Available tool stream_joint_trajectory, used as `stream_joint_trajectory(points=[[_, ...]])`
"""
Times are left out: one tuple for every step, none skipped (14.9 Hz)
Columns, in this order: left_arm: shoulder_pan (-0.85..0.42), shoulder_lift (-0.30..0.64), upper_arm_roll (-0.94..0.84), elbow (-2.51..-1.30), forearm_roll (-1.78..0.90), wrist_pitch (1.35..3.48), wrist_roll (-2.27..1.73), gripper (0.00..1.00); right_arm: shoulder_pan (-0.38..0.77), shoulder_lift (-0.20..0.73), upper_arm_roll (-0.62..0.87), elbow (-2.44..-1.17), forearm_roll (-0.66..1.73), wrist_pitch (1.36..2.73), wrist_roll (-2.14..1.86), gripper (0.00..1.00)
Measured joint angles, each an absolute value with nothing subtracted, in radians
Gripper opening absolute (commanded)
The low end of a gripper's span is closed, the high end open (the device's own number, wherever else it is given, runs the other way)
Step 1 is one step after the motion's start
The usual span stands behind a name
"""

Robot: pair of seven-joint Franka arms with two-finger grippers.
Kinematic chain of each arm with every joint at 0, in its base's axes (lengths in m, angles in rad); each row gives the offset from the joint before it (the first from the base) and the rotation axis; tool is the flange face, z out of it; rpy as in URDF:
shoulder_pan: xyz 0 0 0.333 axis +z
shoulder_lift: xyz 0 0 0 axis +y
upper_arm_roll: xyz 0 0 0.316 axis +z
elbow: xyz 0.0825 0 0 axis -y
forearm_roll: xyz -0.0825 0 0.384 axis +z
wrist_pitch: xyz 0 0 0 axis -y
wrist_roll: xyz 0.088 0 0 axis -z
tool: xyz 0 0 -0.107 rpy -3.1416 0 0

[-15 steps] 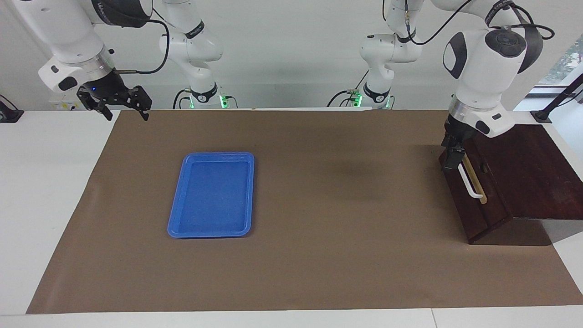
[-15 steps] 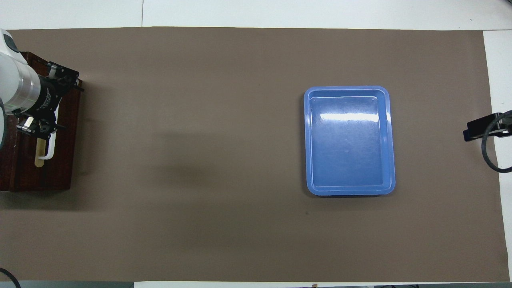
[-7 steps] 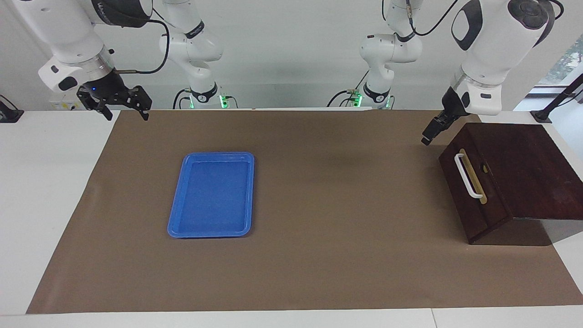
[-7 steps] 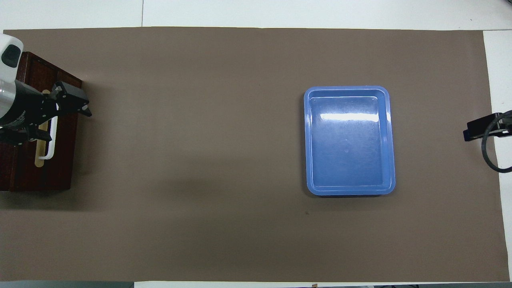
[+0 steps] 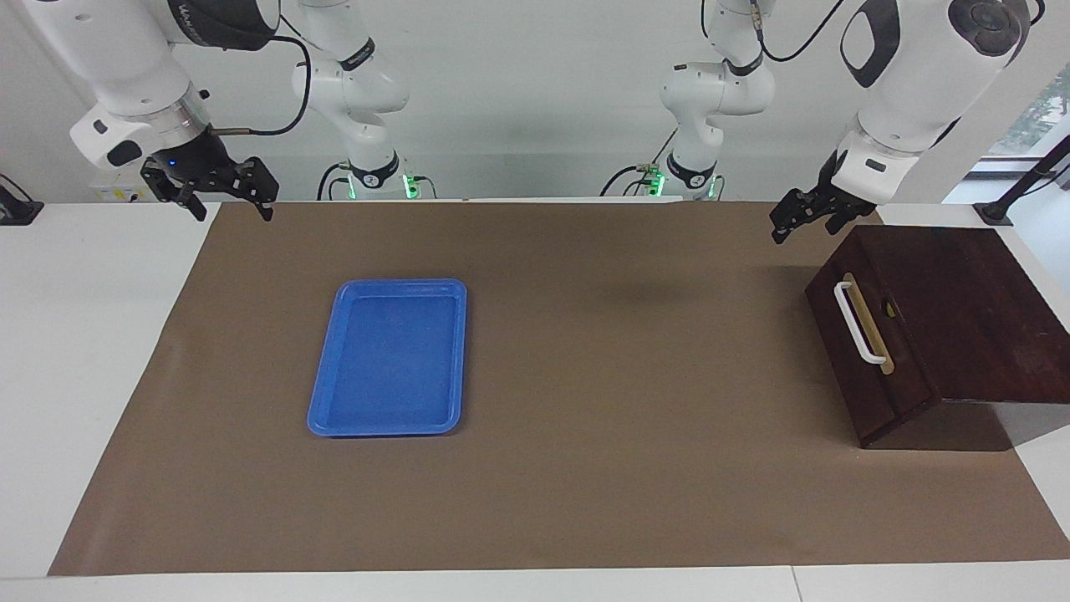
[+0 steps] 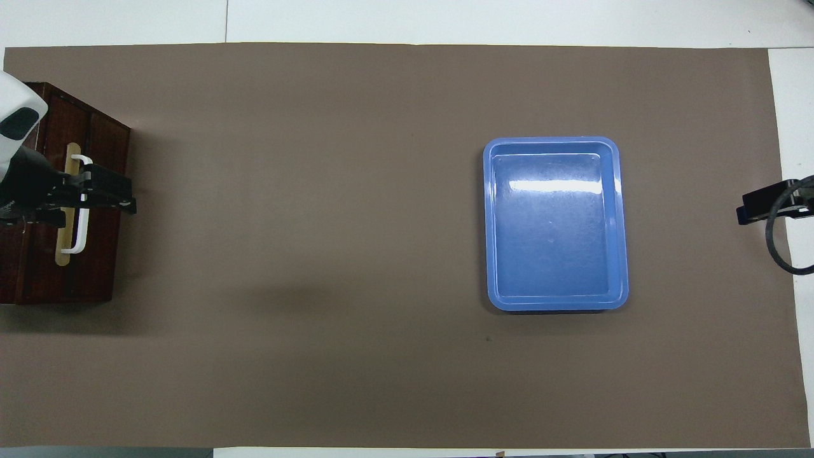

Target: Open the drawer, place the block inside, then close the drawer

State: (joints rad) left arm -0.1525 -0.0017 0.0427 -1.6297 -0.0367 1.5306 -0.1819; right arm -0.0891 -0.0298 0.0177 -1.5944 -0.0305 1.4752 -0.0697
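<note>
The drawer [image 5: 865, 380] is shut in its dark wooden box [image 5: 970, 309] at the left arm's end of the table. Its white bar handle [image 5: 859, 334] faces the middle of the table. It also shows in the overhead view [image 6: 95, 254]. My left gripper [image 5: 807, 226] is open and empty, up in the air by the box's corner nearest the robots. In the overhead view it [image 6: 127, 196] lies over the handle [image 6: 81, 235]. My right gripper [image 5: 230, 205] is open and empty, waiting over the mat's corner at its own end. The yellow block is not in view.
An empty blue plastic tray [image 5: 389, 359] lies on the brown mat [image 5: 602, 468] toward the right arm's end; it also shows in the overhead view [image 6: 556, 222]. White tabletop borders the mat.
My left gripper has risen and drawn back toward the robots. The drawer has stayed shut. The right arm has not moved.
</note>
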Motion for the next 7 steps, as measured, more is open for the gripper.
stream_joint_trajectory(points=[[-0.151,-0.002,0.043,-1.632,-0.037,1.531,-0.161,1.00,-0.089,-0.030,0.018,-1.594,-0.030,1.475,-0.070,1.00],[-0.151,-0.002,0.042,-1.634,-0.036,1.530,-0.148,1.00,-0.089,-0.030,0.018,-1.594,-0.030,1.475,-0.070,1.00],[-0.151,-0.002,0.041,-1.634,-0.034,1.530,-0.139,1.00,-0.089,-0.030,0.018,-1.594,-0.030,1.475,-0.070,1.00],[-0.151,-0.002,0.040,-1.634,-0.032,1.530,-0.134,1.00,-0.089,-0.030,0.018,-1.594,-0.030,1.475,-0.070,1.00],[-0.152,-0.002,0.037,-1.634,-0.031,1.530,-0.131,1.00,-0.089,-0.030,0.018,-1.594,-0.030,1.475,-0.070,1.00],[-0.152,-0.002,0.037,-1.634,-0.031,1.530,-0.130,1.00,-0.089,-0.030,0.018,-1.594,-0.030,1.475,-0.070,1.00],[-0.152,-0.002,0.037,-1.634,-0.031,1.530,-0.129,1.00,-0.089,-0.030,0.018,-1.594,-0.030,1.475,-0.070,1.00]])
